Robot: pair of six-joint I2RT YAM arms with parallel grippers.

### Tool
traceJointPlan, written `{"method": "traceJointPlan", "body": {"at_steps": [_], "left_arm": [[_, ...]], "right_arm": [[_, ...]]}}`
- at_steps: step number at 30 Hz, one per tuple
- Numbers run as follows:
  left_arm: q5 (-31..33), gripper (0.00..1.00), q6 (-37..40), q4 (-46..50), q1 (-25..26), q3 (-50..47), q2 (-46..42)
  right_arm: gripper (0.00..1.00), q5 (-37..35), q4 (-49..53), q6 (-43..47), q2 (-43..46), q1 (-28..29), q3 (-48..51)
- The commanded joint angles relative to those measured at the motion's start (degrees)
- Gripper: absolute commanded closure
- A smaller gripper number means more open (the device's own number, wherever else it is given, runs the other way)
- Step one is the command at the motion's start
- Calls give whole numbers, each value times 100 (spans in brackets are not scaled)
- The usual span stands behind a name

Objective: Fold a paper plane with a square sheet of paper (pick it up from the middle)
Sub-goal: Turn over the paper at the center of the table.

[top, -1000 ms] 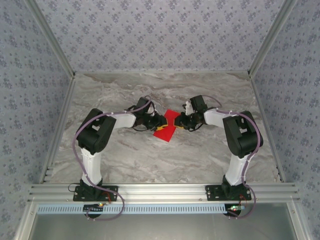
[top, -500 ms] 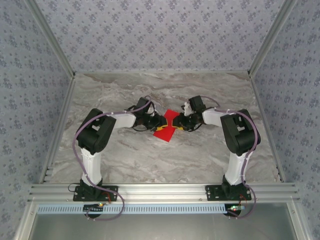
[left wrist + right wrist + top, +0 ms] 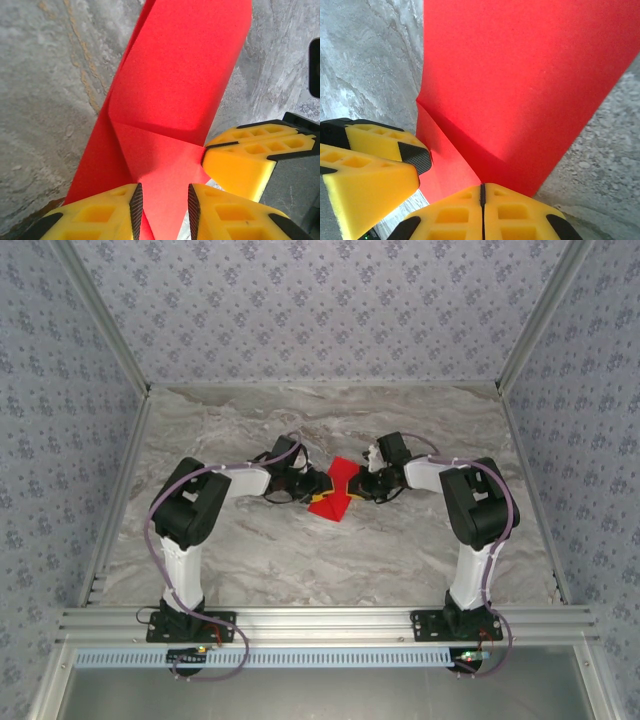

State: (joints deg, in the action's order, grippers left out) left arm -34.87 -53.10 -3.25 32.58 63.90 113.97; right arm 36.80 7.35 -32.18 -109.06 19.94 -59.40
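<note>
At the middle of the marble-patterned bench (image 3: 300, 560), the red paper sheet (image 3: 335, 492) lies between the two arms, which reach in toward each other from either side. The left end effector (image 3: 318, 483) meets the sheet's left edge and the right end effector (image 3: 358, 486) its right edge. From above, the paper shows an angular outline with a pointed end toward the near side.

In the left wrist view the sheet (image 3: 170, 85) is partly folded. A broad panel runs away from the camera, and a crease crosses it just ahead of the yellow fingers. Below the crease a narrower triangular part leads down into the left end effector (image 3: 164, 207). Its black ribbed pads (image 3: 136, 205) stand slightly spread, with the paper passing through the gap and daylight on either side of it. To the right, the tip of the right end effector (image 3: 212, 146) touches the sheet at the end of the crease.

In the right wrist view the right end effector (image 3: 481, 189) has its two yellow fingers pressed together to a thin seam, pinching the edge of the red sheet (image 3: 530, 75) where the fold comes down. The left end effector (image 3: 420, 162) sits at the left, just beside the paper's folded corner. Grey veined bench surface (image 3: 365, 60) shows around the sheet.
</note>
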Motion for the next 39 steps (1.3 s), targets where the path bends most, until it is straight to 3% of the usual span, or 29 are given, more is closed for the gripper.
{"method": "traceJointPlan", "body": {"at_steps": [1, 10, 24, 28, 32, 39], "left_arm": [[43, 66, -3, -77, -48, -49, -223], [-70, 63, 42, -165, -39, -41, -262], [-459, 72, 370, 15, 29, 512, 242], [-451, 75, 546, 189, 23, 610, 314], [-389, 80, 819, 392, 21, 733, 325], [-155, 92, 1482, 835, 16, 915, 260]], "right_arm": [[94, -155, -13, -86, 156, -57, 103], [94, -160, -128, -187, 200, -100, 184], [91, -62, -80, -185, 231, -105, 148], [81, -151, 13, -183, 444, -163, 151], [64, -599, 243, -138, 795, -218, 204], [48, -1089, 469, -144, 1264, -340, 301]]}}
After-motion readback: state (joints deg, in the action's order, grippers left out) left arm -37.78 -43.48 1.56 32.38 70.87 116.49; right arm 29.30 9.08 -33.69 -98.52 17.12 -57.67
